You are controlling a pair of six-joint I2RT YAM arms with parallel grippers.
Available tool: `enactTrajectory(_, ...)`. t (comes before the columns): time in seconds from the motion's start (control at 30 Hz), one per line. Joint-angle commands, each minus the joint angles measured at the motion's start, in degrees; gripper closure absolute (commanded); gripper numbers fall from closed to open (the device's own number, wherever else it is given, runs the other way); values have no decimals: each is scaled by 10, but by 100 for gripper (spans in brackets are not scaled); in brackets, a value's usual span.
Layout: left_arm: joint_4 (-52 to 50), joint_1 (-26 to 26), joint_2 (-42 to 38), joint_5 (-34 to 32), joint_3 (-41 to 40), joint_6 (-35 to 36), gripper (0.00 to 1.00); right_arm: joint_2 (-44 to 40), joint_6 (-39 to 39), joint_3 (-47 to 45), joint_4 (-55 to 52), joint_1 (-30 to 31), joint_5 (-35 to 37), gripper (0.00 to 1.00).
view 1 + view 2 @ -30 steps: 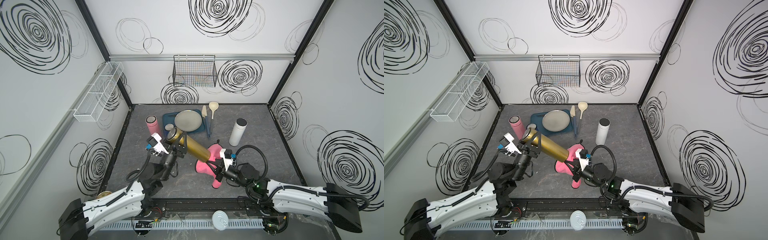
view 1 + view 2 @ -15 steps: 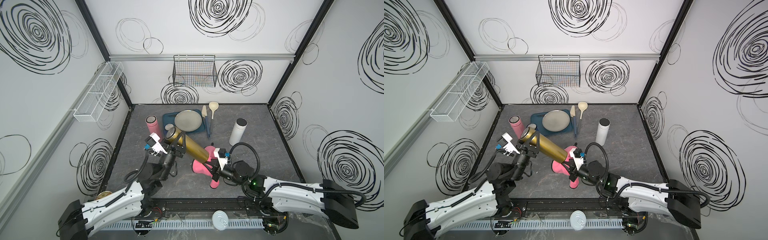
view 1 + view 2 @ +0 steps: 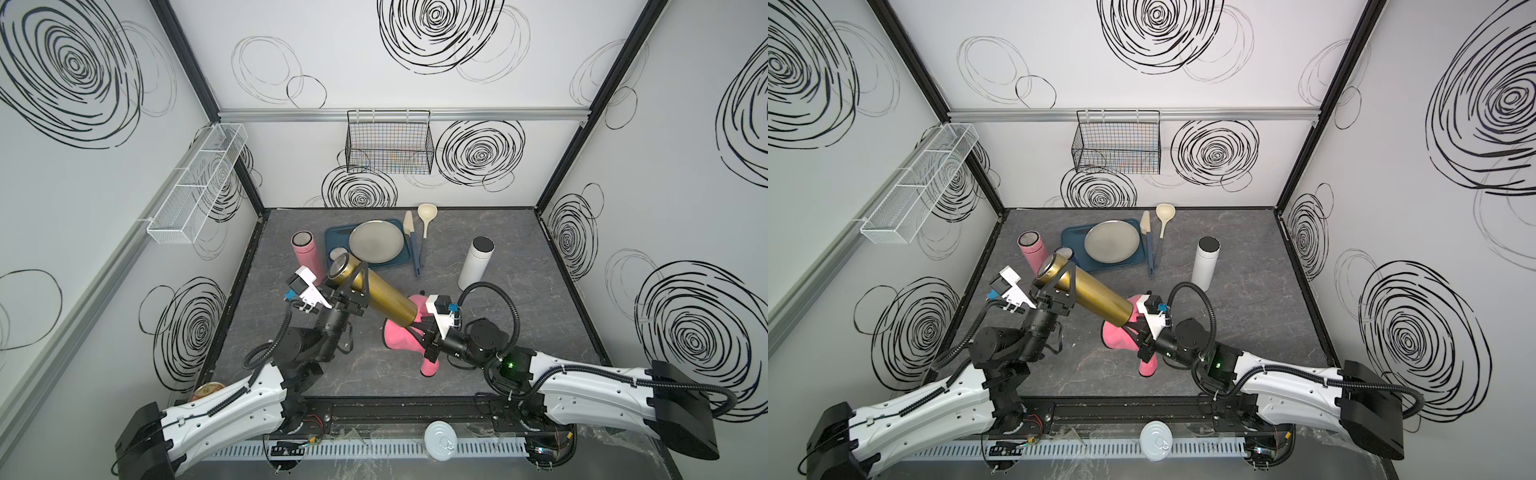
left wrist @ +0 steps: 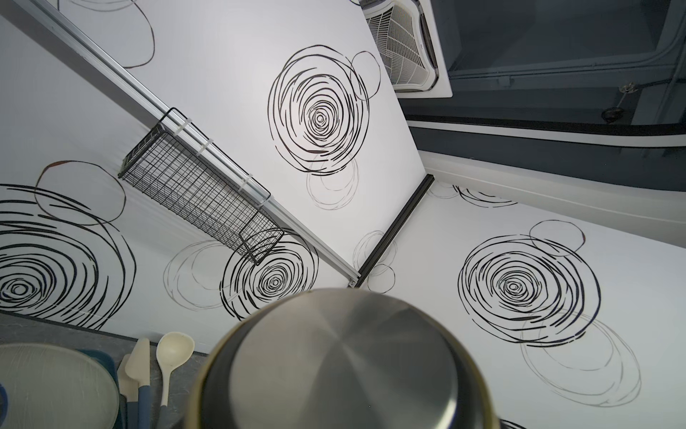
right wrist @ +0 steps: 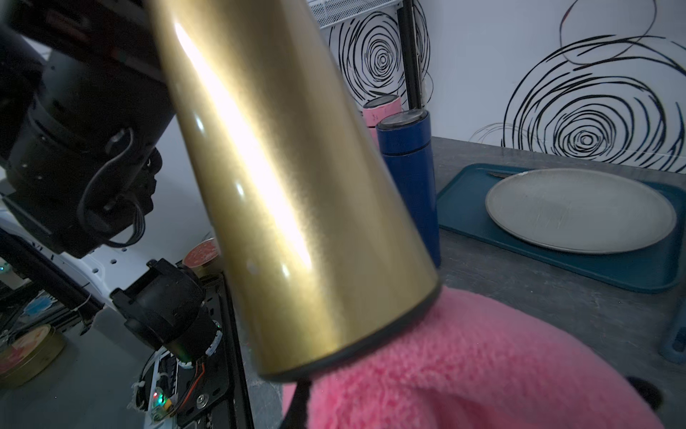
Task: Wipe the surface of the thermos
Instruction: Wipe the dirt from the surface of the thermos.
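A gold thermos (image 3: 384, 297) (image 3: 1098, 297) hangs tilted above the table, its steel end (image 4: 345, 364) up and to the left. My left gripper (image 3: 352, 286) (image 3: 1061, 286) is shut on it near that upper end. A pink cloth (image 3: 401, 338) (image 3: 1117, 337) is bunched against the thermos's lower end and trails down to the table. My right gripper (image 3: 424, 332) (image 3: 1140, 332) is shut on the cloth, its fingers buried in the fabric. In the right wrist view the gold thermos (image 5: 282, 178) rests on the pink cloth (image 5: 482, 364).
Behind stand a pink thermos (image 3: 305, 251), a white thermos (image 3: 476, 264) and a blue thermos (image 5: 408, 163). A blue tray (image 3: 332, 237) carries a grey plate (image 3: 376, 241); a spatula (image 3: 413, 245) and spoon (image 3: 426, 218) lie beside it. A tin (image 3: 205, 390) sits front left.
My right gripper has slid a little to the left with the pink cloth, closer along the thermos's lower end. The left arm and the thermos have hardly moved.
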Motion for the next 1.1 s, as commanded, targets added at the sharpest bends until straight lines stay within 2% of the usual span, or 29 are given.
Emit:
enactTrajectory(0.0,35,0,-2,21,3,-14,100,-8,-16,22,39,9,10,100)
enactTrajectory(0.07,35,0,-2,18,2,-12,100,-19,11,7,45,-26,7,100)
enactTrajectory(0.17,34,1,-2,14,1,-11,100,-15,54,-5,60,-80,-56,100)
enactTrajectory(0.4,35,4,-1,8,2,-4,100,-18,-18,39,17,2,-49,100)
enactTrajectory(0.53,35,5,-3,11,2,-7,100,-53,10,11,27,-43,-41,100)
enactTrajectory(0.63,34,6,-2,11,2,-7,100,-68,44,2,22,-84,-70,100)
enactTrajectory(0.73,35,8,0,11,1,-8,100,-60,28,8,27,-57,-83,100)
enactTrajectory(0.87,37,8,5,17,3,-10,100,-41,-5,30,21,-7,-44,100)
enactTrajectory(0.97,37,9,6,18,5,-12,100,-35,13,25,22,-34,-30,100)
enactTrajectory(1.07,37,9,7,23,5,-17,100,-22,38,13,54,-62,-91,100)
